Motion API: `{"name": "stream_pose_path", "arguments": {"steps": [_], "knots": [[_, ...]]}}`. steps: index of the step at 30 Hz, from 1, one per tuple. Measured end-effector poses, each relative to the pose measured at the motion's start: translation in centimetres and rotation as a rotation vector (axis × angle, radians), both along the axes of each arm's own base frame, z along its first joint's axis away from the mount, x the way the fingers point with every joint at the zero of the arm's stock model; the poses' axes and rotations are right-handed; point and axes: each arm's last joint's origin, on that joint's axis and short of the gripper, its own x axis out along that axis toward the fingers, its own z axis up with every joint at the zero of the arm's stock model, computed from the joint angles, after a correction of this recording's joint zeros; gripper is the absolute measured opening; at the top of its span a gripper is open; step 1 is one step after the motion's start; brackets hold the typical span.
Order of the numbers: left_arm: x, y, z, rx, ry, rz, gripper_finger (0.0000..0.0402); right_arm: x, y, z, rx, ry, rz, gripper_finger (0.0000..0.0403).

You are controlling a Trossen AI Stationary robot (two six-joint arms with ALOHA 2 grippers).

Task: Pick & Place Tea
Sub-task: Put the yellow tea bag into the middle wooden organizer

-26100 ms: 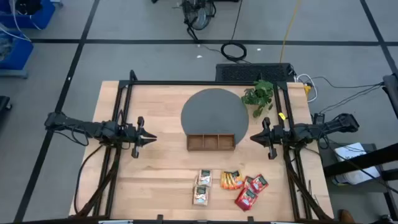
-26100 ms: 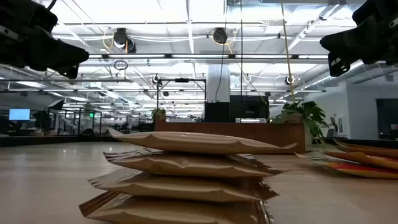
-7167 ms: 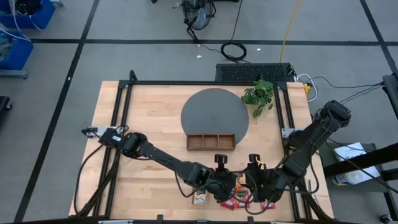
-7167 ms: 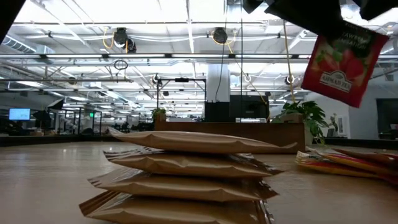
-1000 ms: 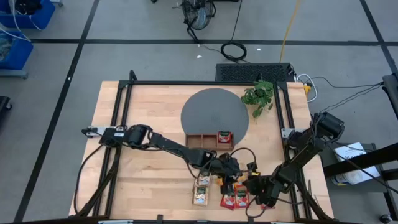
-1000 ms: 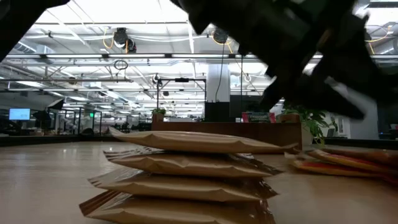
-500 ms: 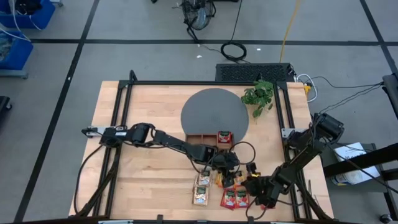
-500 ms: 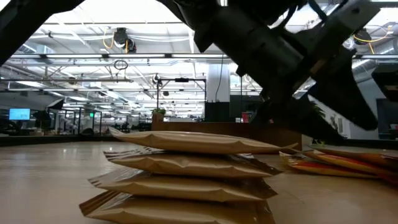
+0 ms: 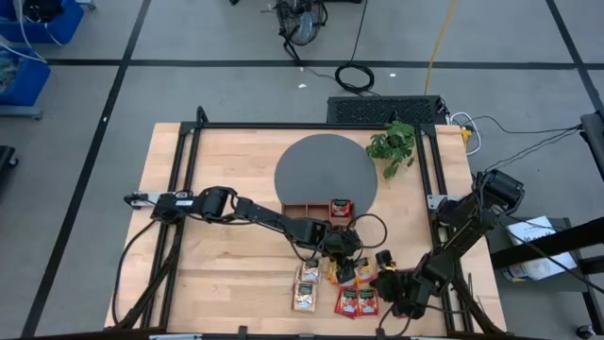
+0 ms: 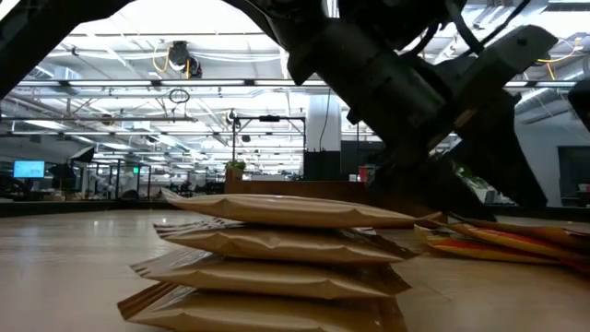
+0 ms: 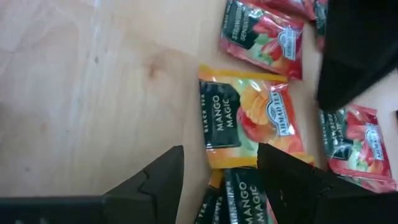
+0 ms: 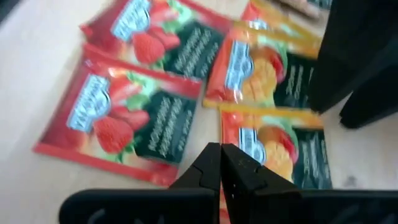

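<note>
The left gripper has just spread its fingers and now drops over the top mango sachet, nothing grasped yet. One strawberry sachet already sits in the wooden tray. The right gripper hangs clenched, empty.

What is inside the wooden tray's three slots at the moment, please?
In the wooden tray, one red sachet lies in the slot nearest the right arm. The other two slots look bare, though the left arm crosses close by and may cover part of them.

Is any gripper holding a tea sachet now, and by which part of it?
No. The left gripper is open above the orange sachets; the right gripper is shut and empty.
</note>
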Motion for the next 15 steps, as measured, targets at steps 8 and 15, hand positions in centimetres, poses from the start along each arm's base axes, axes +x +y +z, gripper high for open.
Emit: {"name": "stream_pose_path", "arguments": {"steps": [8,15], "knots": [[0.1,0.0,-0.3,-0.005,0.002,0.006,0.0205,-1.2,-1.7,-2.4,0.068,0.018,-0.086,0.0000],[0.1,0.4,-0.2,-0.012,0.004,0.010,0.0205,-1.8,-2.7,-3.6,0.116,-0.016,-0.106,0.0000]]}}
